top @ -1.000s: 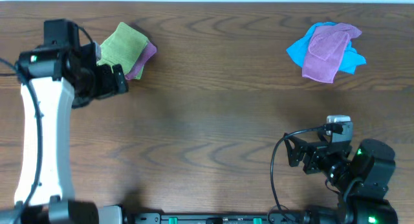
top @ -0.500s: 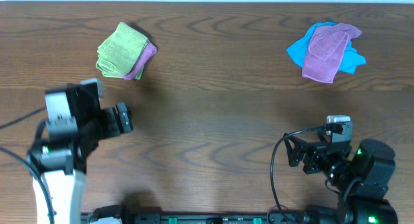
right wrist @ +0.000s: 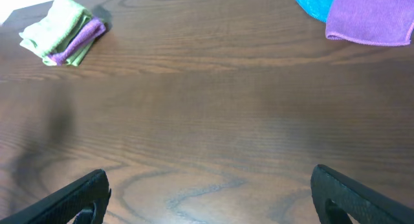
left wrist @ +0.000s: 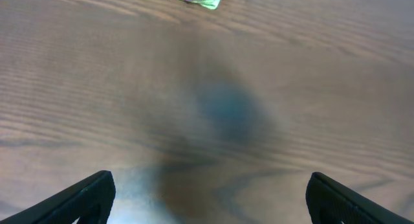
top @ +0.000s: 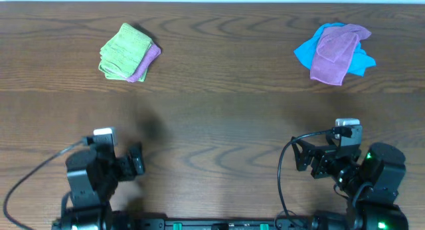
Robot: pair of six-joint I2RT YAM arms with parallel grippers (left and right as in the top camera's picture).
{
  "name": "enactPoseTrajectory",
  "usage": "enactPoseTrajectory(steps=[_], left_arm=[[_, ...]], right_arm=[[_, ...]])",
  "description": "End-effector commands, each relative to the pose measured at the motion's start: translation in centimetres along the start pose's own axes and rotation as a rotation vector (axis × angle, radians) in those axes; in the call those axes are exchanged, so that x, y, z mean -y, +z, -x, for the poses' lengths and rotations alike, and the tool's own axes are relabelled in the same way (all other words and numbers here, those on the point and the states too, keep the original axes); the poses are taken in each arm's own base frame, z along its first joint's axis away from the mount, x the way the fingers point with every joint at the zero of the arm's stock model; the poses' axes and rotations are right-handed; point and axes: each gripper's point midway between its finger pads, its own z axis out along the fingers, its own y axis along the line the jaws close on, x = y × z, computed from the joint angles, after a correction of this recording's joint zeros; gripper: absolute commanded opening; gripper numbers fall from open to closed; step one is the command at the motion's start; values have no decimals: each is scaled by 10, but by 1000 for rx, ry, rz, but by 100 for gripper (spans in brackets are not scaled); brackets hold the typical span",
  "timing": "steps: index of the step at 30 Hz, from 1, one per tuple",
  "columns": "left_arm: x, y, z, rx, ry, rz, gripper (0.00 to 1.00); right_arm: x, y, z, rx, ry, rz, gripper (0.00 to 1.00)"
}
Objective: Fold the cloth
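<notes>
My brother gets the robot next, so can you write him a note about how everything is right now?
Left claw: open, empty, near the front edge of the table.
Right claw: open, empty, also near the front.
The green cloth lies folded at the far left, on top of a purple cloth.
Done: the fold looks finished.
To do: probably nothing; check it is neat.
</notes>
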Motion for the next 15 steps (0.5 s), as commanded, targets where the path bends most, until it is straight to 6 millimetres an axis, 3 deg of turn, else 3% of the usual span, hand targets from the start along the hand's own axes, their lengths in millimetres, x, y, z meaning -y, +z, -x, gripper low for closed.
enactPoseTrajectory(steps=[1,9,15], left_arm=[[-8,-3,-4,50,51,56,95],[-18,-8,-25,52,98,124,95],[-20,0,-40,57,107,119,95]], right_arm=[[0,0,0,2,11,4,99],[0,0,0,2,11,4,99],[0,0,0,2,11,4,99]])
